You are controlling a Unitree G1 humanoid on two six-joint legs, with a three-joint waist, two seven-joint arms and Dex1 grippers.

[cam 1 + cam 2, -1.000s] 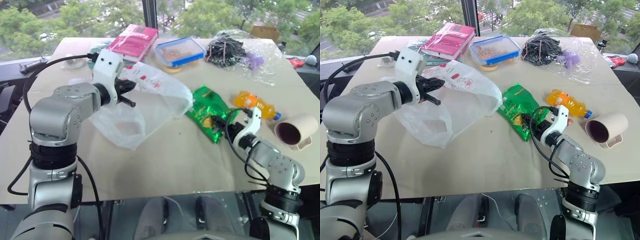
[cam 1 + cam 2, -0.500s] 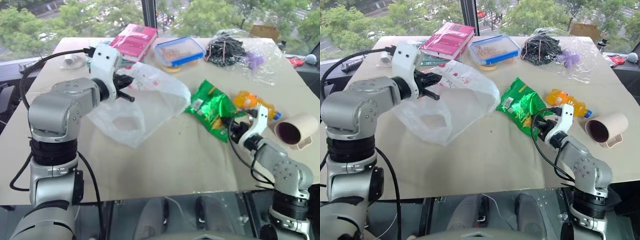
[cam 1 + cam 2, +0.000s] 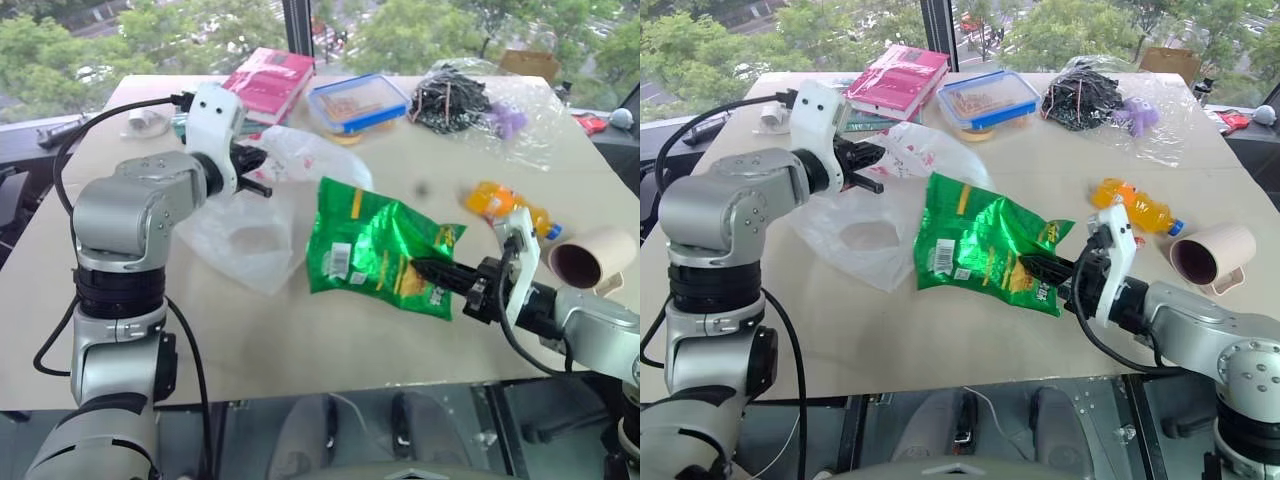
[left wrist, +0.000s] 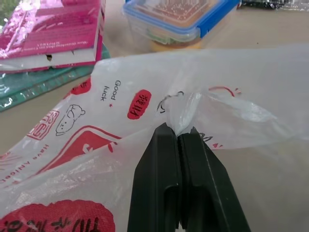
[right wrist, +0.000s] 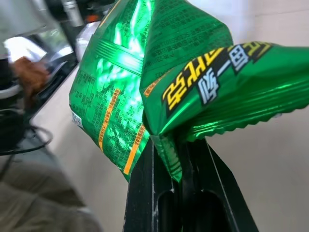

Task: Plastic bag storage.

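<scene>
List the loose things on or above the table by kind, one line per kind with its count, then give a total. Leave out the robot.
Bags: 3 – plastic bag, snack packet, cable bag
Books: 2 – pink book, teal book
Food boxes: 1 – blue-lidded box
Bottles: 1 – orange bottle
Cups: 1 – cup
Rolls: 1 – white roll
Total: at least 9

1. Both arms are built of rounded silver-grey metal shells joined by black ribbed rings.
2. Each wrist carries a white plastic block.
3. Loose black cables loop along each arm.
4. The left fingers (image 4: 179,159) and right fingers (image 5: 159,169) are flat, matte black wedges.
</scene>
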